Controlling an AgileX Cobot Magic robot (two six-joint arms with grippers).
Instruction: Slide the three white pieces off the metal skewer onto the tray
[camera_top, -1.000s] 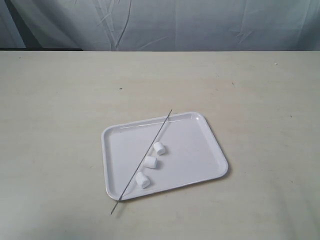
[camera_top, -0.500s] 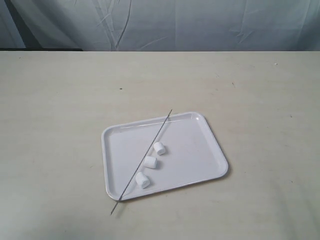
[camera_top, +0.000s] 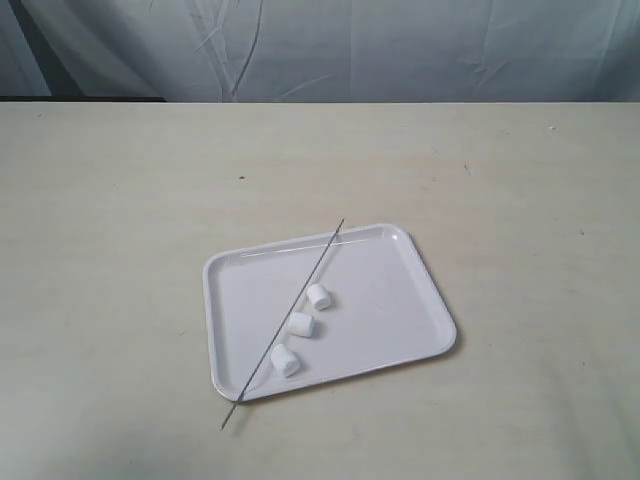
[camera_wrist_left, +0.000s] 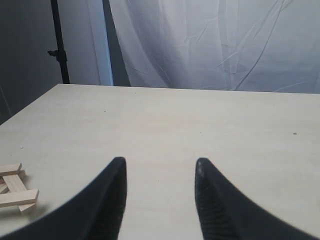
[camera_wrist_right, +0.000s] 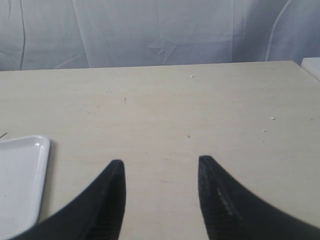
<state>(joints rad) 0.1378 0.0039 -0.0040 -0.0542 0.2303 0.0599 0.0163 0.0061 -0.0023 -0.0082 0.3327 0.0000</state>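
Observation:
The white tray (camera_top: 400, 300) lies a little right of the table's middle in the exterior view. Three white pieces (camera_top: 319, 295) (camera_top: 301, 324) (camera_top: 285, 360) lie loose on it in a slanted row, just right of the metal skewer (camera_top: 290, 309). The skewer rests diagonally across the tray, both ends sticking past the rim, with nothing threaded on it. Neither arm shows in the exterior view. My left gripper (camera_wrist_left: 160, 167) is open over bare tabletop. My right gripper (camera_wrist_right: 159, 167) is open too, with a corner of the tray (camera_wrist_right: 30, 165) off to one side.
A small pile of pale wooden blocks (camera_wrist_left: 14, 190) lies on the table beside the left gripper. A white cloth backdrop hangs behind the table's far edge. A dark stand (camera_wrist_left: 60, 50) rises past one table corner.

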